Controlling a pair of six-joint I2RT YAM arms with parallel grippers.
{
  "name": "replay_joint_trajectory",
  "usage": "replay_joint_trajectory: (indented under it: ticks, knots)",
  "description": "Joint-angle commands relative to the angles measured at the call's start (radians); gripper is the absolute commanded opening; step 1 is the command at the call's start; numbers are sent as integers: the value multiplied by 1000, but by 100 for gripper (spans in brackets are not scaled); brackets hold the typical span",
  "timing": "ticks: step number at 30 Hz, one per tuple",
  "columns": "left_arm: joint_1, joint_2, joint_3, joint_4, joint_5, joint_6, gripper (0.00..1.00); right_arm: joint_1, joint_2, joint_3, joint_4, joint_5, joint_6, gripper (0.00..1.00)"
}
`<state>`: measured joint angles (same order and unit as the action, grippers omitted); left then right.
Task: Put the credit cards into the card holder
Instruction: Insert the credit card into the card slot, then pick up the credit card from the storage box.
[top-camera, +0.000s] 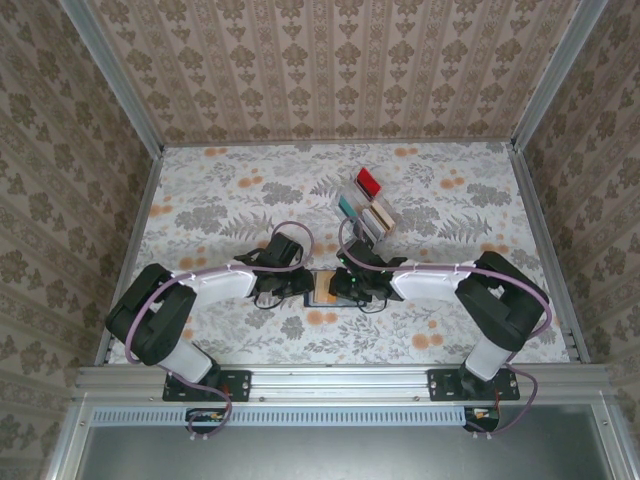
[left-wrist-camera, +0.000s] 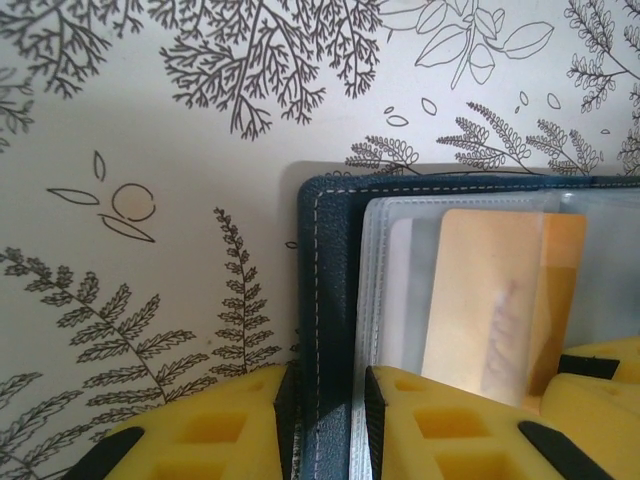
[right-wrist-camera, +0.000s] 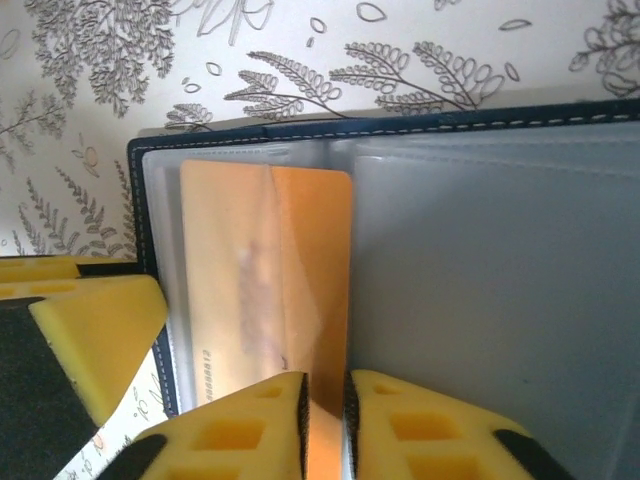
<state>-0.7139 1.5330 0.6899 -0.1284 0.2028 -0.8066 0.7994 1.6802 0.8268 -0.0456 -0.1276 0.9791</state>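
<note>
Two pincers (left-wrist-camera: 328, 420) (right-wrist-camera: 325, 425): left clamped on card holder (left-wrist-camera: 325, 300), right around orange card (right-wrist-camera: 310, 290).

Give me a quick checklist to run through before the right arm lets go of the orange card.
1. Holder pinned open by the left gripper: ok, its fingers clamp the navy cover edge.
2. Orange card started into a clear sleeve: ok, its left part lies under the plastic.
3. Card fully seated: not ok, its right strip lies bare.
4. Right gripper on the card: ok, the card edge sits between the fingers.
5. Card square to the sleeve: not ok, it sits slightly tilted.
6. More cards waiting in the rack: ok.
</note>
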Motion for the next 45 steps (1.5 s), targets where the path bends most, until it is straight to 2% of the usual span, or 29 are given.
replay_joint_trajectory:
  ticks: [1, 9, 17, 22, 29, 33, 38, 45]
  knots:
    - [-6, 8, 13, 2, 10, 9, 27, 6, 42, 39, -36, -23, -31, 10]
    - [-5, 8, 15, 23, 24, 3, 31, 7, 84, 91, 12, -132, -92, 11]
    - [-5, -4, 8, 9, 5, 4, 30, -1, 9, 97, -118, -20, -121, 19]
    - [-4, -5, 8, 9, 5, 9, 30, -1, 41, 90, -62, -52, -112, 12]
    - [-5, -2, 2, 25, 17, 3, 29, 9, 115, 133, -3, -117, -100, 9]
    - [-6, -19, -6, 25, 0, -4, 29, 9, 66, 133, -65, -48, -112, 11]
    - [-4, -49, 2, -5, -29, 3, 32, 4, -87, 131, -210, 104, -183, 17]
    - [-2, -86, 20, -16, -50, 17, 37, -63, -256, 214, -455, 320, -385, 23]
